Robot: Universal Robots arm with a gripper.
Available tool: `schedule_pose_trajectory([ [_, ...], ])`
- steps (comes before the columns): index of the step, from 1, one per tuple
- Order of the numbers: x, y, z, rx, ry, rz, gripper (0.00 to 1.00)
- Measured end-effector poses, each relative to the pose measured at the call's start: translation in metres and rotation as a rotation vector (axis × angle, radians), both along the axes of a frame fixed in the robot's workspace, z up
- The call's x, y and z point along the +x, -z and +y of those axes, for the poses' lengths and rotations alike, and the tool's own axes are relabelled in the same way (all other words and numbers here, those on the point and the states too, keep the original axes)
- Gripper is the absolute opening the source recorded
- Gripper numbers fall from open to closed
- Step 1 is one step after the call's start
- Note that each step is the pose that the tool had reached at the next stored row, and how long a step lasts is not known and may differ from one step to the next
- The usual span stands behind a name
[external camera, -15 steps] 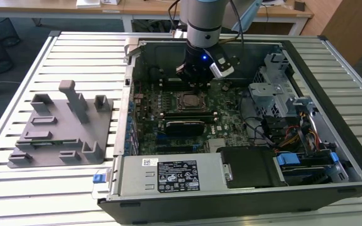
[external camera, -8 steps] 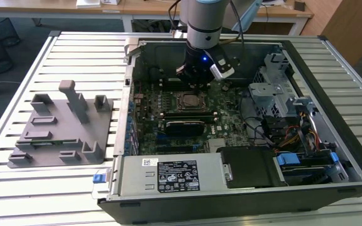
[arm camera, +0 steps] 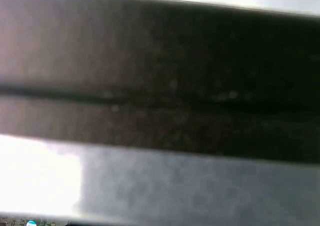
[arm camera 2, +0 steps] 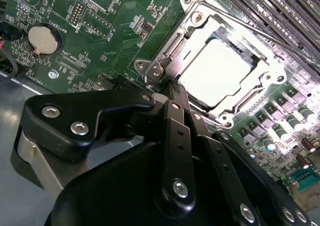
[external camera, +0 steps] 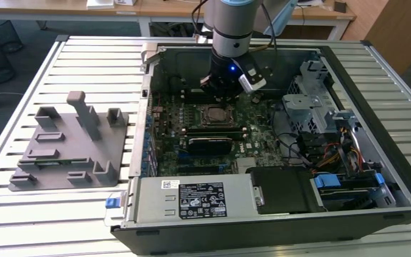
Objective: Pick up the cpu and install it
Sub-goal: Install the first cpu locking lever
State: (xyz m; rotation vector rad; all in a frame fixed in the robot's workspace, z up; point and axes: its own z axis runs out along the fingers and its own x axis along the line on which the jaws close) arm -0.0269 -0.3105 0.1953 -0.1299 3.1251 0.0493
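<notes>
Cpu (arm camera 2: 220, 71) seated in socket (arm camera 2: 200, 23) | hand (arm camera 2: 172, 88) fingers together (empty), beside socket corner | advise: lift straight, avoid lever.

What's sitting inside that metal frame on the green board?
The cpu, a flat silvery square, lies in the socket frame. The contacts beneath it are covered.

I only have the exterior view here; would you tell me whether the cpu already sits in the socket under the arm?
Observer: Yes. In the second wrist view the cpu lies flat inside the metal socket frame, silver top showing.
Operator: Where is the gripper relative to it?
Observer: The gripper points at the frame's hinge corner, beside the cpu rather than over it.
Operator: Anything else nearby?
Observer: A round coin battery sits on the green motherboard, apart from the socket.
</notes>
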Motion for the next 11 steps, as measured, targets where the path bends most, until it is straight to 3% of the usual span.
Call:
schedule_pose_trajectory([
  [6,0.0003,-0.0009,0.0,0.0002,0.0,0.0002,0.11],
  [11,0.0005,-0.0083,0.0002,0.0009,0.0,-0.0002,0.11],
])
